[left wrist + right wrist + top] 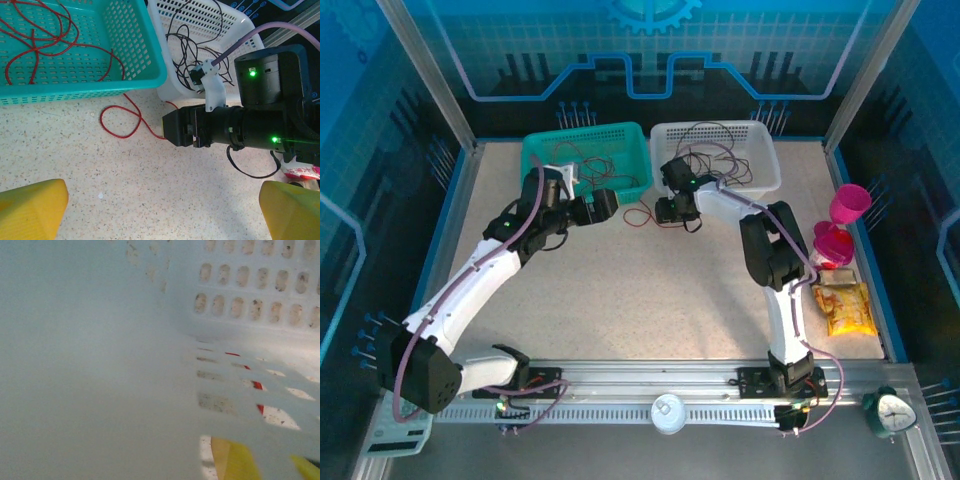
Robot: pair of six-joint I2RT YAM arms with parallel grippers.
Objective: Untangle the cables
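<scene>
Yellow fingertips of the left pincer stand spread as wide as they go, hovering over bare table with nothing between them. At twelve o'clock from it a loop of red cable lies on the table. One end runs toward three o'clock, up to the nose of the right pincer; whether that one pinches the wire or merely noses at it I cannot tell. Farther out, at eleven o'clock, more red cables curl in the teal basket. At one o'clock, black cables tangle in the white basket.

The wire looks light, limp and slippery, and likely to snag in the basket holes. The free loop on the table, clear of both rims, seems the best place to take hold.

From the left wrist the loop lies whole. The right wrist camera, pressed blurrily against the white basket's wall, catches slivers of red through its holes.
</scene>
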